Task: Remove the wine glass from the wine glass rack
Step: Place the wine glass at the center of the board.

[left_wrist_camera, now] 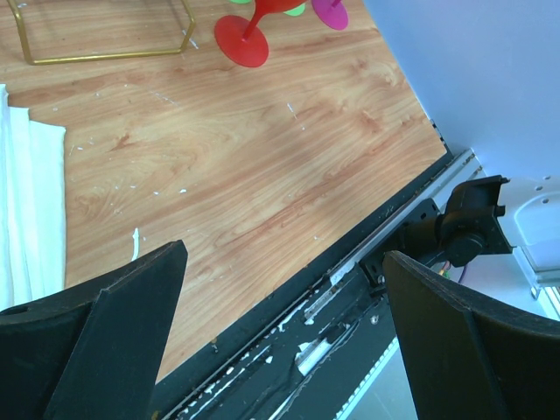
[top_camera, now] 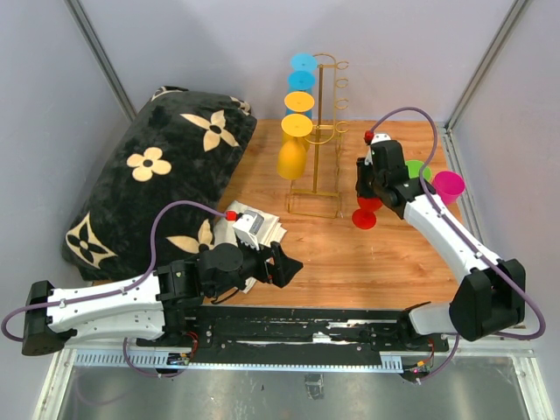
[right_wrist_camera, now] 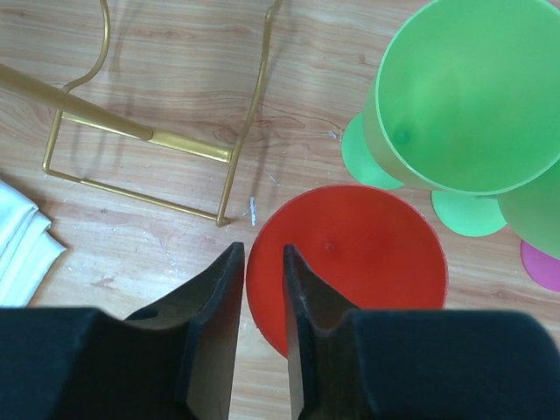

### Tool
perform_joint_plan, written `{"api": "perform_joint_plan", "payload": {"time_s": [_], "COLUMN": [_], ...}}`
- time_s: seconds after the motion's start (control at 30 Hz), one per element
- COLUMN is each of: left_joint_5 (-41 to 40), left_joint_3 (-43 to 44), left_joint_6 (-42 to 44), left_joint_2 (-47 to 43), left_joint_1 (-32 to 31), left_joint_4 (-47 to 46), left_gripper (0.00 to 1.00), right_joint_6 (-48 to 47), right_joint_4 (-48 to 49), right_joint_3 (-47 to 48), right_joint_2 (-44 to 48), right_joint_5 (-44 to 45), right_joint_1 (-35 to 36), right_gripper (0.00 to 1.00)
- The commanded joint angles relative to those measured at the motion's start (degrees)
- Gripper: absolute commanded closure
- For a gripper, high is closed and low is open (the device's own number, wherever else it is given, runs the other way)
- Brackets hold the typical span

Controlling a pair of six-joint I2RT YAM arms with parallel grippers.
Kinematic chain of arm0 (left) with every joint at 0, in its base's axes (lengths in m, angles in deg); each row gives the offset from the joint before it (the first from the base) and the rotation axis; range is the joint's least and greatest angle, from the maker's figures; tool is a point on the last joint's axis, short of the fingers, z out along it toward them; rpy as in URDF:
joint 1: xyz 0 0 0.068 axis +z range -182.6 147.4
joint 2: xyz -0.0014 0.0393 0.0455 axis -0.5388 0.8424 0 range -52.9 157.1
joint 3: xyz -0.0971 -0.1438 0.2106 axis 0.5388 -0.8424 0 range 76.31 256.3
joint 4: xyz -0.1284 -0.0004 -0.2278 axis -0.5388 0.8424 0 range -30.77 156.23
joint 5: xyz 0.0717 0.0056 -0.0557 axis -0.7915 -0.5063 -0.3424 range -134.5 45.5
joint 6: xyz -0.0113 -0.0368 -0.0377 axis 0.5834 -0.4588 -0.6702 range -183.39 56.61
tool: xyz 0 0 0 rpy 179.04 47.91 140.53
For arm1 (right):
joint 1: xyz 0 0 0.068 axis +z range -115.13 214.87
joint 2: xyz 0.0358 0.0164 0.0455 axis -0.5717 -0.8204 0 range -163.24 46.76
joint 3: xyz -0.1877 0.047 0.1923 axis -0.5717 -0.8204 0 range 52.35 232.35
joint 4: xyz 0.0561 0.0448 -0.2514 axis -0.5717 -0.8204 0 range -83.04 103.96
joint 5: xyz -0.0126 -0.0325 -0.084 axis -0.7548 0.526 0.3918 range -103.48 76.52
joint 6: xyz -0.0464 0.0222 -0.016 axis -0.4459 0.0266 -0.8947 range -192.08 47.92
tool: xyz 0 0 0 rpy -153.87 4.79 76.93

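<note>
your right hand [right_wrist_camera: 262, 254], slightly parted, grips nothing just over the red wine glass [right_wrist_camera: 367, 254]; your left hand [left_wrist_camera: 284, 254] gapes wide.

Overhead view; wrist close-ups sharing rack [right_wrist_camera: 188, 145]

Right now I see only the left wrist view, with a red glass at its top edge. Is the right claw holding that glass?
Observer: No. The right claw hangs above the red glass, jaws slightly apart, nothing between them.
Operator: Do other glasses hang on the wine glass rack?
Observer: Yes, blue glasses and yellow glasses, on the side toward the black cushion.
</note>
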Motion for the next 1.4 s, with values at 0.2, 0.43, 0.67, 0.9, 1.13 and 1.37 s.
{"api": "perform_joint_plan", "payload": {"time_s": [0.2,0.43,0.67,0.9,1.13,1.37], "left_joint_5": [-0.2,-0.3,-1.5,1.5,10.9,21.4], "left_joint_3": [2.1,2.2,3.5,7.2,9.7,13.8], "left_joint_6": [-0.4,-0.7,-1.2,-1.0,-1.5,-1.1], "left_joint_2": [0.2,0.6,1.1,3.6,2.1,0.8], "left_joint_1": [0.2,0.2,0.2,3.3,14.9,30.2], "left_joint_4": [-0.3,-0.1,2.1,4.5,4.7,2.1], "left_gripper": [0.0,0.0,0.0,0.0,0.0,0.0], "right_joint_6": [-0.1,-0.7,0.3,0.8,3.0,6.2], "right_joint_4": [-3.5,-5.8,-9.8,-12.1,-12.3,-9.6], "right_joint_3": [3.1,3.2,3.1,0.9,-1.7,-6.2], "right_joint_2": [4.5,9.2,14.6,20.2,27.0,32.8], "right_joint_5": [-1.2,0.3,2.0,-2.6,-6.0,-13.7], "right_joint_1": [-0.5,-0.5,-0.5,-0.5,-0.5,-0.5], "right_gripper": [0.72,0.7,0.62,0.53,0.39,0.23]}}
